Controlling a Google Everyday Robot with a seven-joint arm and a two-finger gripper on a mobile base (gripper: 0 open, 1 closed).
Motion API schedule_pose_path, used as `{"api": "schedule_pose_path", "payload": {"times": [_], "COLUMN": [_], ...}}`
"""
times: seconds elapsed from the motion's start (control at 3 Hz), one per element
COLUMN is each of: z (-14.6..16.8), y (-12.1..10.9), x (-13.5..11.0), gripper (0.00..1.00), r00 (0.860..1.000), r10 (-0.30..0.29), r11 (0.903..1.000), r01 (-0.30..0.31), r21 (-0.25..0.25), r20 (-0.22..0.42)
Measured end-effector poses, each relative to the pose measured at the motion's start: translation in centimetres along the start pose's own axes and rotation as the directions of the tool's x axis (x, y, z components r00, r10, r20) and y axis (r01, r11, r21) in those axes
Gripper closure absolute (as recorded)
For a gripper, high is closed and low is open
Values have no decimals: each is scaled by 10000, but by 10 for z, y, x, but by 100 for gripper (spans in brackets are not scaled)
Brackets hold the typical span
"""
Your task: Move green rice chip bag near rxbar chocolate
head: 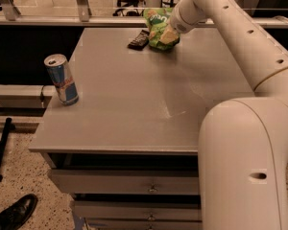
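The green rice chip bag (159, 28) lies at the far edge of the grey table (134, 99), crinkled, with white lettering at its top. The rxbar chocolate (138, 40), a small dark flat bar, lies on the table right beside the bag's left side, almost touching it. My gripper (173, 28) is at the bag's right side, at the end of the white arm (221, 28) that reaches in from the right. The gripper's tip is visible below the wrist, at the front of the bag.
A blue-silver drink can (61, 78) stands upright near the table's left edge. A railing (86, 19) runs behind the table's far edge. Drawers (129, 183) sit under the front edge. A black shoe (12, 214) is on the floor at bottom left.
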State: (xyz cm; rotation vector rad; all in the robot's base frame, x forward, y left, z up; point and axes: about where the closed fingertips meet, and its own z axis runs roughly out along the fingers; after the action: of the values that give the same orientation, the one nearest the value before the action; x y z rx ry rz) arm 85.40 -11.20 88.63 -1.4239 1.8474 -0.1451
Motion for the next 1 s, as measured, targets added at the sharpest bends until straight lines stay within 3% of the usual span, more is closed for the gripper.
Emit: {"api": "schedule_pose_path", "payload": {"times": [0.33,0.67,1.0], "z": [-1,-18,-42], "y": [2,9,13], "x": [-5,-12,-17], "gripper": [15,0,0], "r00": [9998,9985,9965], "r10": [-154,-496,-723], "r11": [9998,9983,9967], "r01": [155,502,738], "r21": [-147,-310,-334], "r20": [81,211,425]}}
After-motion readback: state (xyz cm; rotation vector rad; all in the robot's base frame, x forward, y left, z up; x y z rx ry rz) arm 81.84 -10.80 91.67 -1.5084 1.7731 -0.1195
